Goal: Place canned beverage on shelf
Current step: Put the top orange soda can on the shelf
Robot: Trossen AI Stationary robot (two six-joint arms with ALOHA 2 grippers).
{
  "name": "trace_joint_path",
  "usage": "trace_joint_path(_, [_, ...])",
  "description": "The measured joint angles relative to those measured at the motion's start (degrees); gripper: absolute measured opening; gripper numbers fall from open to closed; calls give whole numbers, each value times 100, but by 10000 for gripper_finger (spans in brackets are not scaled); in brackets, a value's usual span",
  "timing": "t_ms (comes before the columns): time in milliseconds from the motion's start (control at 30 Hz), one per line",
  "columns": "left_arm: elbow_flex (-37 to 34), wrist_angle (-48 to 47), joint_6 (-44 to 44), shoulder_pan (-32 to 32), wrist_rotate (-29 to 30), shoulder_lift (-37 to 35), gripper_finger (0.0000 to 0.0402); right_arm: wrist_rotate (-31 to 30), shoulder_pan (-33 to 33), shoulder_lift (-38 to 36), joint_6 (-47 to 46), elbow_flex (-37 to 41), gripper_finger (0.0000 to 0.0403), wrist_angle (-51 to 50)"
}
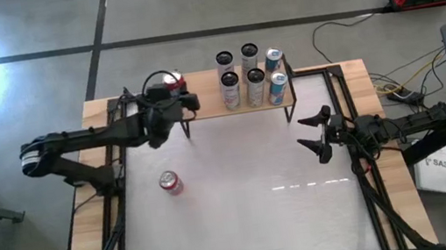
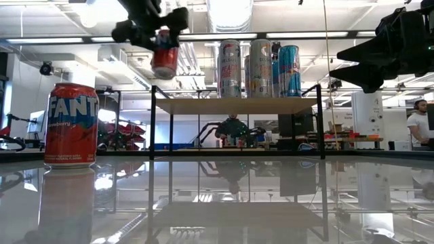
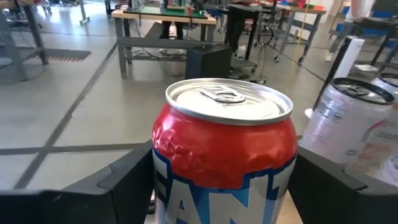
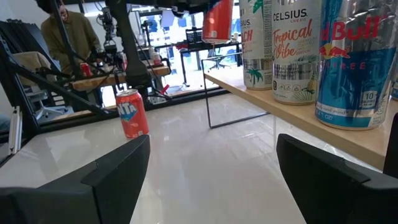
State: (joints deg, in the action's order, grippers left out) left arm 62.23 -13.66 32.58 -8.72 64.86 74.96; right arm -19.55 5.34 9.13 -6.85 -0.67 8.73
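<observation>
Can (image 1: 172,83) in red, held upright between the left gripper's (image 1: 176,96) fingers (image 3: 118,180), which close on its two sides partway down; its silver top with the pull tab faces up in the left wrist view. In the low view the can (image 2: 165,59) hangs in the air above the level of the shelf top, over the shelf's (image 1: 203,113) bare left end. Farther along the tan top stand six tall cans (image 1: 251,75) in two rows, filling the right half. A second red can (image 1: 170,183) stands upright on the white table (image 1: 255,218), well apart from the shelf, toward the left front. The right gripper (image 1: 317,135) waits just beside the shelf's right end, above the table, its jaws spread and holding nothing. Beyond the table in the low view, a person (image 2: 420,123) stands at the far right of the room.
</observation>
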Motion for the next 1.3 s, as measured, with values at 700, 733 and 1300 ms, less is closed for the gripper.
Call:
trace_joint_path(700, [-8,2453,-927,-945,-700,1550,290,0,0,1,0,0,334,2])
trace_joint_path(733, [-8,2559,-990,-949,-712,1559,290,0,-2,2,0,0,334,2])
trace_joint_path(1300, [-8,3317,-959,-1324,-893,2051,290,0,0,2,2,0,334,0])
